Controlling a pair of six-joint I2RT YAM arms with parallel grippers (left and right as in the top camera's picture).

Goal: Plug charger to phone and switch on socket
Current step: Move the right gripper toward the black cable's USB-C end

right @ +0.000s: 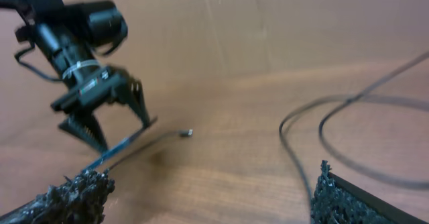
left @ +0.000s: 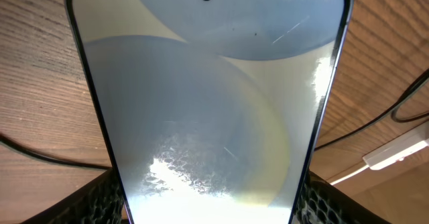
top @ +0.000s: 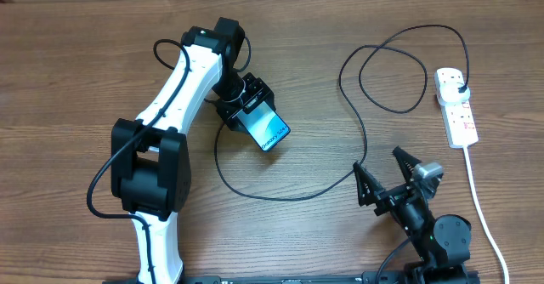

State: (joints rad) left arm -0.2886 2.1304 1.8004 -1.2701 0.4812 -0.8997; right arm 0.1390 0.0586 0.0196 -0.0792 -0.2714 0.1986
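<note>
My left gripper (top: 252,112) is shut on the phone (top: 271,133) and holds it tilted above the table left of centre. The phone's pale blue screen (left: 208,103) fills the left wrist view between the jaws (left: 214,202). The charger's black cable (top: 293,195) runs from its plug in the socket (top: 457,107), loops, and curves round under the phone. Its connector tip (right: 190,133) lies on the table just beside the phone's thin edge (right: 124,145). My right gripper (top: 377,161) is open and empty, high over the table, with the cable (right: 287,143) by one finger.
The socket's thick white cord (top: 478,190) runs down the right side to the front edge. The socket also shows as a white bar in the left wrist view (left: 401,147). The cable makes a wide loop (top: 393,71) at the back right.
</note>
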